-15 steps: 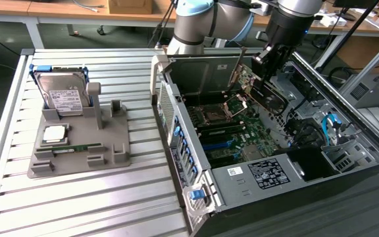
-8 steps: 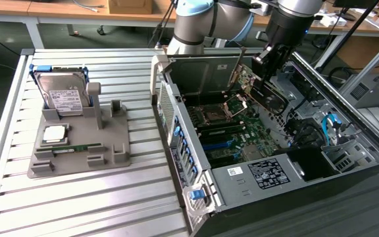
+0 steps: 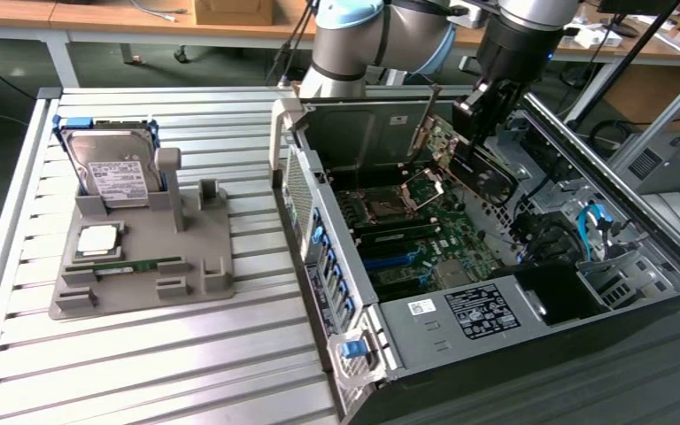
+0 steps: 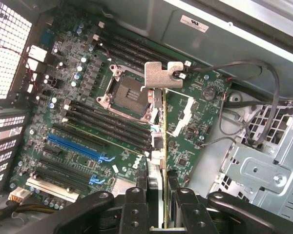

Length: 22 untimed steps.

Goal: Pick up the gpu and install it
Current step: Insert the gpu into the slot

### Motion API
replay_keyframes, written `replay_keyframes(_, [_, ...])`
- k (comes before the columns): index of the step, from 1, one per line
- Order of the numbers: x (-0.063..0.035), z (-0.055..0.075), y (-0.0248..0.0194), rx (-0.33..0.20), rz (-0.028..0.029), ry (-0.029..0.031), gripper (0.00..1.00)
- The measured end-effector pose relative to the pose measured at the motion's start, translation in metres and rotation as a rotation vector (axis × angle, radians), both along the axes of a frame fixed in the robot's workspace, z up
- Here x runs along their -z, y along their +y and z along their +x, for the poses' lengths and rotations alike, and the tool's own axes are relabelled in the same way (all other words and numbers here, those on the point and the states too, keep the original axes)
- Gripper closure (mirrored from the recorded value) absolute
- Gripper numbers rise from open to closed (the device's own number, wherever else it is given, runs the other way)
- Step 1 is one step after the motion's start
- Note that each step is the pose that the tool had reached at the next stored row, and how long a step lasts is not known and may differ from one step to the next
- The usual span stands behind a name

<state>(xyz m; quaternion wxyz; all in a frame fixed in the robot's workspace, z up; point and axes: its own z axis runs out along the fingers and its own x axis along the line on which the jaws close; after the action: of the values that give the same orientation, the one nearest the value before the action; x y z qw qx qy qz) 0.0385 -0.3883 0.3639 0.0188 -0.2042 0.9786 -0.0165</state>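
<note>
- Exterior view: jaws of the gripper [image 3: 477, 108] closed on the gpu [image 3: 485, 173], pinching the card by its upper edge.
- Gpu held in the air inside the open computer case [image 3: 316, 204], tilted, above the motherboard [image 3: 417, 243] and to the exterior view's right of the CPU socket [image 3: 384, 209]; not seated in any slot.
- Silver bracket [image 3: 424, 142] along the card's end nearest the case's rear wall.
- Wrist view: gpu [image 4: 164, 146] seen edge-on as a thin line leading away from the camera, starting between the black fingers [image 4: 136, 207].
- One finger pressed on each face of the card (gap between them narrow, just the board's thickness).
- Bent tab of the bracket [image 4: 162, 75] at the card's far end, overlapping the edge of the CPU socket [image 4: 129, 90] in this picture.
- Beneath the card: green motherboard [image 4: 88, 87], dark memory slots [image 4: 112, 124], blue expansion slot [image 4: 75, 146].
- Well apart from the case, toward the exterior view's left: gray parts holder [image 3: 204, 266] on the slatted metal table [image 3: 139, 363].
- On that holder: hard drive [image 3: 110, 170] standing upright at the far end, CPU chip [image 3: 98, 239] lying flat, green memory stick [image 3: 127, 264] just beside the chip.
</note>
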Motion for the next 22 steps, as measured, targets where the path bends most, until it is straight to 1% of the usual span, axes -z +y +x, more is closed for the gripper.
replay_keyframes(22, [0.0,0.0,0.0,-0.044,0.0,0.0,0.73])
